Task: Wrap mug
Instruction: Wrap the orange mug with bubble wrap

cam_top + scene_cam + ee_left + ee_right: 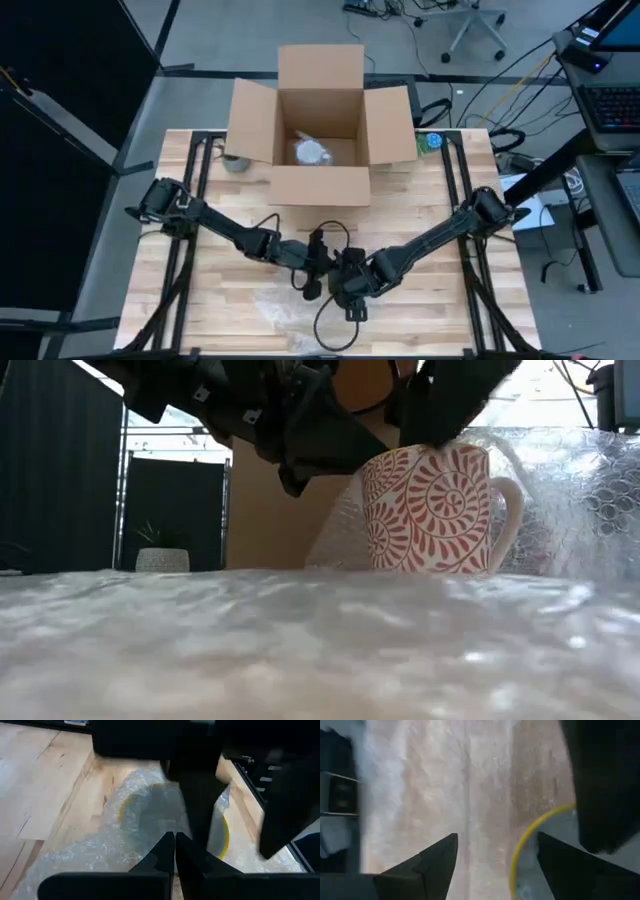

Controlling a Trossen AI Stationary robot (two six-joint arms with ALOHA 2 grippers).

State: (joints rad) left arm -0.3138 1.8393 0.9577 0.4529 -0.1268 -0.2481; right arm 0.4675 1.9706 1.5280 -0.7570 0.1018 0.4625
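Note:
A white mug (pixel 430 510) with red swirls stands upright on a sheet of bubble wrap (pixel 300 640), its handle (pixel 512 510) toward the low view's right. Its yellow inner rim (pixel 520 845) shows in the right wrist view. In the high view both arms hide the mug. My left gripper (pixel 175 845) is shut on the wrap beside the mug. My right gripper (pixel 497 850) hangs open over the mug, one finger (pixel 570 870) above the opening and the other (pixel 430 865) outside the rim. I cannot tell whether it touches the mug. My left gripper pinches the bubble wrap (pixel 172 827) between its two shut fingers. The fingers themselves hide whether they hold an edge or a fold. The wrap (pixel 340 510) rises from the table beside the mug and lies partly over it, and the yellow rim (pixel 122 807) shows through it.
An open cardboard box (pixel 320 130) stands at the table's far side with a wrapped object (pixel 312 152) inside. A small plant pot (pixel 235 162) sits left of the box, and a green-and-blue object (pixel 430 142) right of it. Loose bubble wrap (pixel 285 310) covers the near middle of the table.

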